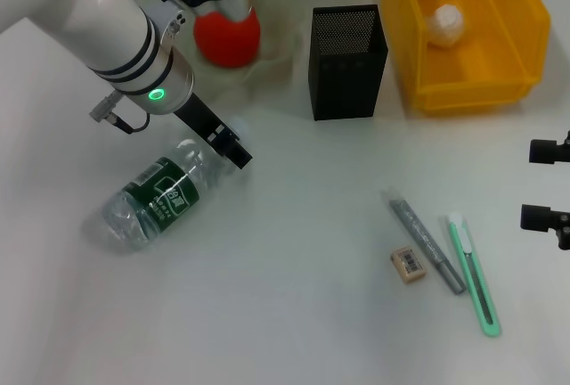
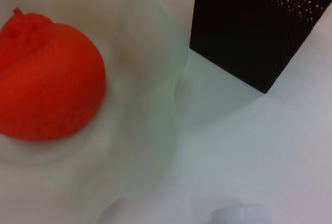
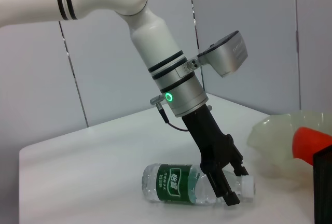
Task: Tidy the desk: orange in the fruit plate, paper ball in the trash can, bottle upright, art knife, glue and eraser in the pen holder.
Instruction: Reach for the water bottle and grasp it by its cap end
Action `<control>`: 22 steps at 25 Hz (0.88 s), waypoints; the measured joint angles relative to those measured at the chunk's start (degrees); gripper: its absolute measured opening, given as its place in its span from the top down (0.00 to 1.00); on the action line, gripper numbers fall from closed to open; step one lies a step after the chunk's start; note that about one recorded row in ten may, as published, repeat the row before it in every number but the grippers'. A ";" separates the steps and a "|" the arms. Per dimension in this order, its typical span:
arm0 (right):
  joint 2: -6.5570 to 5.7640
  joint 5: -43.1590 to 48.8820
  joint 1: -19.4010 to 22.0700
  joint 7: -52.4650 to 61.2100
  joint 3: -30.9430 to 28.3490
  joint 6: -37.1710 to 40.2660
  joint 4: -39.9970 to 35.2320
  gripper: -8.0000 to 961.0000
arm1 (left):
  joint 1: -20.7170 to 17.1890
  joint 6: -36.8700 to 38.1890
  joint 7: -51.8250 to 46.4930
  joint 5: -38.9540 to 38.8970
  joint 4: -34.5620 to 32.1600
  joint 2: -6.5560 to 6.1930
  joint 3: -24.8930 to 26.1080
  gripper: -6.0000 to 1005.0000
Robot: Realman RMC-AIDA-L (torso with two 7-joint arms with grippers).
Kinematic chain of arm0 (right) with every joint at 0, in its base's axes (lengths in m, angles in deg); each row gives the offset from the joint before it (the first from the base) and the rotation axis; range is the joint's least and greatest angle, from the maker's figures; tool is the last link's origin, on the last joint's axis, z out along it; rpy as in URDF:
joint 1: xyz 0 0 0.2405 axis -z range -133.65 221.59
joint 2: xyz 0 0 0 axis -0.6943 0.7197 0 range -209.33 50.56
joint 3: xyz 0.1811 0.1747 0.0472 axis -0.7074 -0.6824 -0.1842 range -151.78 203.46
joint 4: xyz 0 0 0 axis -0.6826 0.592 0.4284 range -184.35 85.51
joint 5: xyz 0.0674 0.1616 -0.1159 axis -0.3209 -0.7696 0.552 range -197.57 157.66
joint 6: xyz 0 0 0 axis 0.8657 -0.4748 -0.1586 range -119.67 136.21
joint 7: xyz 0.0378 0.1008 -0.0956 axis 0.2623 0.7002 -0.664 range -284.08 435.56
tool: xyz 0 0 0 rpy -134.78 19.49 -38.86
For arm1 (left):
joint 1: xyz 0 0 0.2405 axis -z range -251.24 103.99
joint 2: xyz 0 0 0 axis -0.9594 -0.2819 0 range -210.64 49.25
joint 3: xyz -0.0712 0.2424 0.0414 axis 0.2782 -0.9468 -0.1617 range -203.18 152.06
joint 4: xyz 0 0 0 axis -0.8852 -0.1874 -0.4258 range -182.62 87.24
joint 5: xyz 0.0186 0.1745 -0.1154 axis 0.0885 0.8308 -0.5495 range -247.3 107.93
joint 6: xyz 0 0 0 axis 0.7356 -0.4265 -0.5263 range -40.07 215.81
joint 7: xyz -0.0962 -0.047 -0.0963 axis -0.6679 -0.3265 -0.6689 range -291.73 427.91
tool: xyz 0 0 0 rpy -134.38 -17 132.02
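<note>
A clear water bottle with a green label lies on its side at the left of the desk; it also shows in the right wrist view. My left gripper is down at its neck end, open, one finger on each side of the neck. The orange sits in the translucent fruit plate. The paper ball lies in the yellow bin. The grey glue stick, the green art knife and the eraser lie on the desk at the right. My right gripper is open at the right edge.
The black mesh pen holder stands upright between the fruit plate and the yellow bin. In the left wrist view the orange and the pen holder are close, with the bottle cap at the picture's edge.
</note>
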 joint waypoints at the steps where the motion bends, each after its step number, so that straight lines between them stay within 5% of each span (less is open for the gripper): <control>1: 0.01 0.00 -0.04 -0.02 0.08 -0.16 0.00 0.12 | 0.02 -0.15 0.00 -0.01 0.15 0.00 -0.01 0.28; 22: 0.04 0.09 -0.79 -0.06 0.05 -2.35 2.20 0.12 | -0.22 -2.51 0.74 -0.43 0.03 0.00 -4.60 0.29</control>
